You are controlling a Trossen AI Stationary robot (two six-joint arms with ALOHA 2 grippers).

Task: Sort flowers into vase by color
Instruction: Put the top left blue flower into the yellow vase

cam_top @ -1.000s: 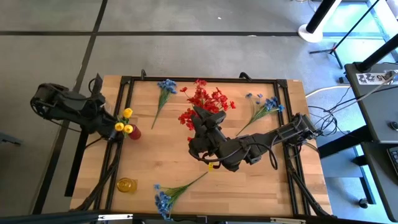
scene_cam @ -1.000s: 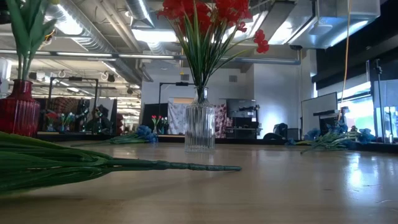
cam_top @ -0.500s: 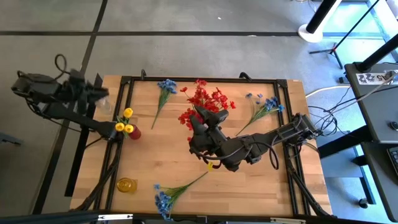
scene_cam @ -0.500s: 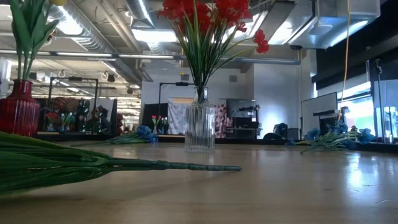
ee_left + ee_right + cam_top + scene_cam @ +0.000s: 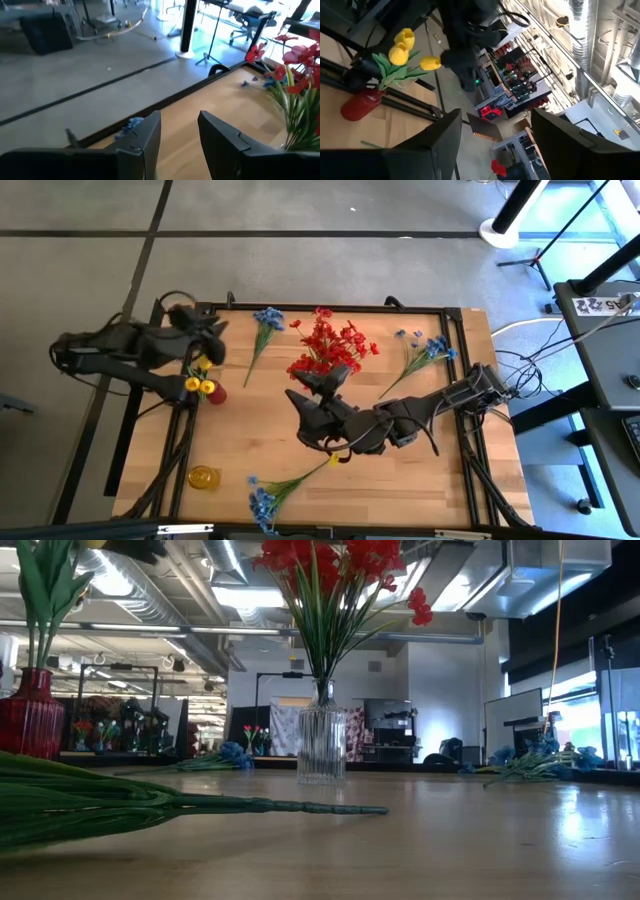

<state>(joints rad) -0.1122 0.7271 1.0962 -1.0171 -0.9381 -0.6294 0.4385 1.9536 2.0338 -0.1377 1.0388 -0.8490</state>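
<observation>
Both grippers are open and hold nothing. My left gripper (image 5: 218,332) (image 5: 180,135) hovers over the table's far-left part, just beyond the yellow flowers (image 5: 203,375) standing in a red vase (image 5: 30,725). My right gripper (image 5: 300,405) (image 5: 492,135) is at the table's middle, near side of the red flowers (image 5: 330,345), pointing left toward the yellow flowers (image 5: 405,50). The red flowers stand in a clear ribbed vase (image 5: 320,745). Blue sprays lie flat at the far edge (image 5: 265,320), far right (image 5: 425,350) and near edge (image 5: 265,498).
A small yellow vase (image 5: 203,477) stands near the table's near-left corner. The near blue spray's long stem (image 5: 270,806) lies across the near middle. A black frame (image 5: 330,307) runs around the tabletop. Bare wood lies between the red vase and my right gripper.
My left arm drew back past the table's left edge, then swung right over the far-left corner, ending beyond the yellow flowers. My right gripper moved toward the near-left, away from the red flowers, and turned to face the table's left side. No flower moved.
</observation>
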